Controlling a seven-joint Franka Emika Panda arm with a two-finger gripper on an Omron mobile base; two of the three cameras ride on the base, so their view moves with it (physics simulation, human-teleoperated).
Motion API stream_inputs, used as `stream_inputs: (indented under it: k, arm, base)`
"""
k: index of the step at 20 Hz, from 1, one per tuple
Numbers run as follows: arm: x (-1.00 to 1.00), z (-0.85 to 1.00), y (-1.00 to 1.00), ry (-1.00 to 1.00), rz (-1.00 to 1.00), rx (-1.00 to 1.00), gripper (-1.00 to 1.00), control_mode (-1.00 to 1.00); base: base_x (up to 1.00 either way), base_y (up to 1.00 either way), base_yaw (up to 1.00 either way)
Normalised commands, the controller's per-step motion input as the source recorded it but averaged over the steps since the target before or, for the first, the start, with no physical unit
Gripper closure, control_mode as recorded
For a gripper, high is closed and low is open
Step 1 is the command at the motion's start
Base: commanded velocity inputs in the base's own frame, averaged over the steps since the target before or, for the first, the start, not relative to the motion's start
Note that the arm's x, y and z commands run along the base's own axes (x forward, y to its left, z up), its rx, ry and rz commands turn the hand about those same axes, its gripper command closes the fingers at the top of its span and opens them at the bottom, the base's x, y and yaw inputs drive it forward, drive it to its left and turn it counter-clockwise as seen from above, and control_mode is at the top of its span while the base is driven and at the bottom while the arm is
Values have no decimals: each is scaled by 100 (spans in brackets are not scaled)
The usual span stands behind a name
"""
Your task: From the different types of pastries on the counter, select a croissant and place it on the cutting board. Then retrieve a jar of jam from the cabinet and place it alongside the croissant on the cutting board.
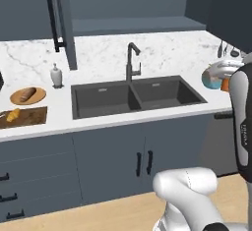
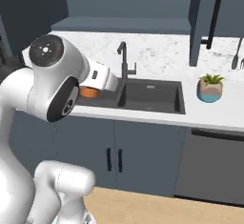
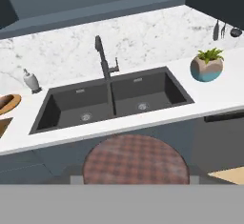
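Jaws closed on the jam jar [image 3: 135,160], its checked lid close under the hand camera, carried in front of the counter; croissant [image 1: 13,114] already lies on the cutting board [image 1: 29,119], so only placing the jar beside it remains.

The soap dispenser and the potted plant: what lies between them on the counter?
Between the soap dispenser and the potted plant, the hand view shows the double sink with its dark faucet behind the divider.

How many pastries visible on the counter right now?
2: a croissant on the cutting board at far left, and a brown pastry on the wooden plate behind it. More may lie beyond the frame.
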Motion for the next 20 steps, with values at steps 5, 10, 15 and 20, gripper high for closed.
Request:
stream_inputs:
  k: [5,10,15,20]
  arm:
    - [0,0,0,0,0,0,100,100]
    - [0,0,0,0,0,0,100,100]
    - [0,0,0,0,0,0,100,100]
    - [0,0,0,0,0,0,100,100]
  base:
    - [-100,100,0]
    - [-98,100,0]
    - [-70,100,-1]
    - [-10,100,-7]
